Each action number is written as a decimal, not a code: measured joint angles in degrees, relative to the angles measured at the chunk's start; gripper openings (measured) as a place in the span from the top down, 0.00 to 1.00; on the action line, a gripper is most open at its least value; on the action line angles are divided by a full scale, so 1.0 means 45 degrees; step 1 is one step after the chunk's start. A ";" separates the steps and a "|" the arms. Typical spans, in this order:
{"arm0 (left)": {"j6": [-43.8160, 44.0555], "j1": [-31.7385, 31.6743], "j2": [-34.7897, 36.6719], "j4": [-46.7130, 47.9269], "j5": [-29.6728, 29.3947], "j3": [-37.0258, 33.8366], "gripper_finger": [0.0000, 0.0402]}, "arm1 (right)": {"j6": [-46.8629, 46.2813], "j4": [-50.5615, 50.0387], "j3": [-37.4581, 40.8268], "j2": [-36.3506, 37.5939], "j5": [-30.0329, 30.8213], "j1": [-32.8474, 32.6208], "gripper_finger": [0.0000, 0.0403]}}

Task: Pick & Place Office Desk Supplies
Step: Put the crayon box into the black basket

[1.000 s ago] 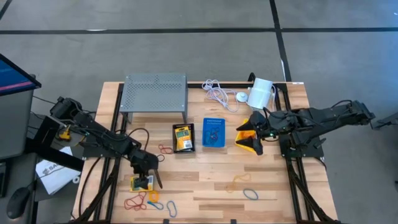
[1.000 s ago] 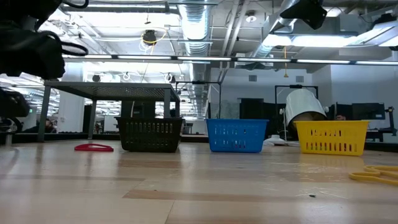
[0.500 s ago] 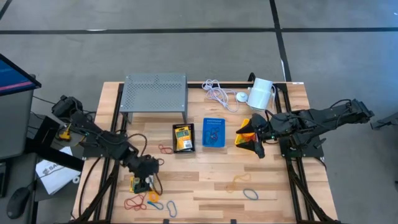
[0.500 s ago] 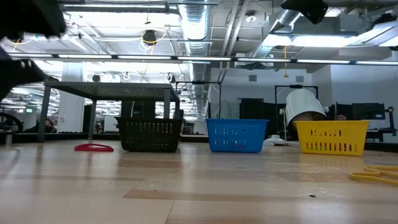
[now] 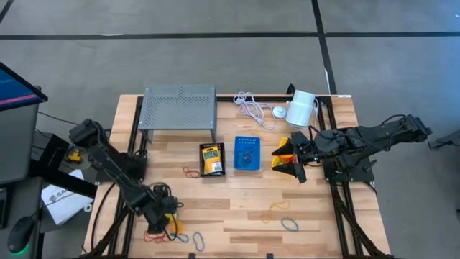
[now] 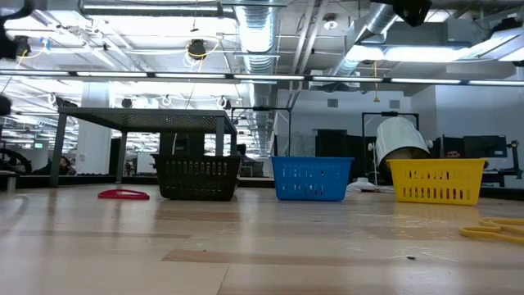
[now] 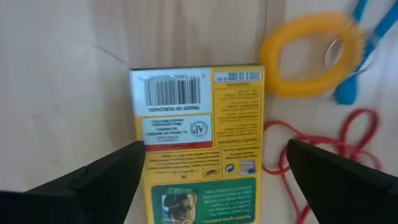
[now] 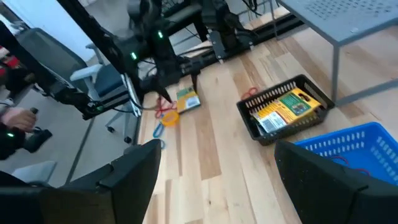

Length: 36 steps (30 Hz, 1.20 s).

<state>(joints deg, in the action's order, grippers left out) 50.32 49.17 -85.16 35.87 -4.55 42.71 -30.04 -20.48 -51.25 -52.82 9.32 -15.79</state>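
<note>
Near edge of my table (image 5: 237,205): left pincer (image 7: 211,180), fingers apart, poised straddling a yellow card packet (image 7: 198,143) lying flat; beside it an orange loop (image 7: 313,55), red loop (image 7: 336,140), blue loop (image 7: 360,50). Mid-table: black bin (image 5: 212,159) holding another yellow packet, blue bin (image 5: 247,153), yellow bin (image 5: 285,156). Right pincer (image 5: 296,158), fingers apart and empty, sits by the yellow bin. Far side: grey mesh shelf (image 5: 179,106).
</note>
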 joint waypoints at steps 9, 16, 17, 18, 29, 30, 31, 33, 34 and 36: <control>-0.0372 0.0509 -0.2349 0.1439 -0.0790 0.1071 0.03 | 0.0000 0.0304 -0.0004 0.0000 0.0000 0.0000 0.23; -0.0372 0.0311 -0.2030 0.1612 -0.1095 0.1000 0.03 | 0.0000 0.0299 -0.0003 0.0000 0.0000 0.0000 0.23; -0.0375 0.0290 -0.1896 0.1654 -0.1159 0.0996 0.03 | 0.0005 0.0295 -0.0002 0.0000 0.0000 0.0000 0.23; -0.0374 0.0283 -0.1790 0.1677 -0.1277 0.0986 0.03 | 0.0005 0.0292 -0.0002 0.0000 0.0000 0.0000 0.23; -0.0682 0.0251 -0.1911 0.1313 -0.1768 0.0945 0.03 | 0.0010 0.0280 -0.0003 -0.0005 -0.0003 -0.0400 0.23; -0.0820 0.0256 -0.1911 0.1144 -0.1815 0.0931 0.03 | 0.0008 0.0280 -0.0003 -0.0005 -0.0003 -0.0441 0.23; -0.0933 0.0252 -0.1911 0.0982 -0.1836 0.0933 0.03 | 0.0010 0.0280 -0.0003 -0.0005 0.0000 -0.0493 0.23; -0.1187 0.0246 -0.1911 0.0797 -0.1912 0.0945 0.03 | 0.0010 0.0280 -0.0004 -0.0005 0.0000 -0.0586 0.23; -0.1323 0.0246 -0.1911 0.0740 -0.1938 0.0945 0.03 | 0.0010 0.0280 -0.0002 -0.0005 0.0014 -0.0627 0.23; -0.1558 0.0246 -0.1911 0.0626 -0.2117 0.0951 0.03 | 0.0009 0.0280 -0.0003 -0.0005 0.0120 -0.0745 0.23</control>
<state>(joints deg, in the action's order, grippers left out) 43.31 50.28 -93.76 38.69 -14.07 46.99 -30.00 -19.22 -51.26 -52.84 9.86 -19.15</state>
